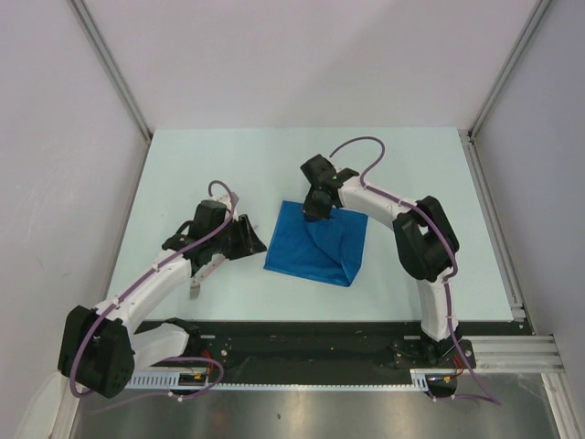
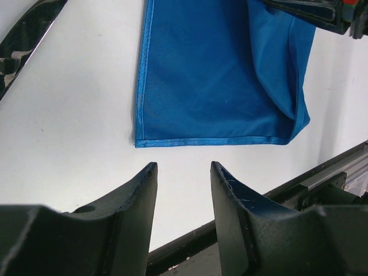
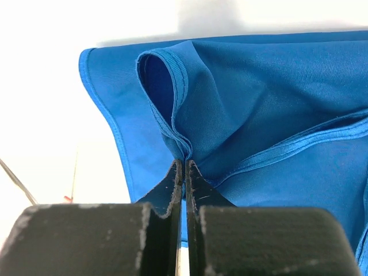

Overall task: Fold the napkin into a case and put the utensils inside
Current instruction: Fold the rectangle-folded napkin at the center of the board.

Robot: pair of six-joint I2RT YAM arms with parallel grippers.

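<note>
The royal-blue napkin (image 1: 315,242) lies partly folded in the middle of the table, with one layer lifted. My right gripper (image 1: 316,207) is at its far edge, shut on a pinched fold of hemmed cloth, as the right wrist view (image 3: 185,162) shows, with the napkin (image 3: 259,115) bunched ahead of it. My left gripper (image 1: 249,234) is open and empty just left of the napkin; in its wrist view (image 2: 183,167) the napkin's corner (image 2: 218,75) lies just ahead of the fingertips. One shiny utensil (image 2: 23,40) shows at the top left of that view. A flat case does not show.
A small silver-grey piece (image 1: 195,291) pokes out beside the left arm near the front edge. The black base rail (image 1: 302,343) runs along the table's near edge. Grey walls and metal posts (image 1: 114,69) close in the table on three sides.
</note>
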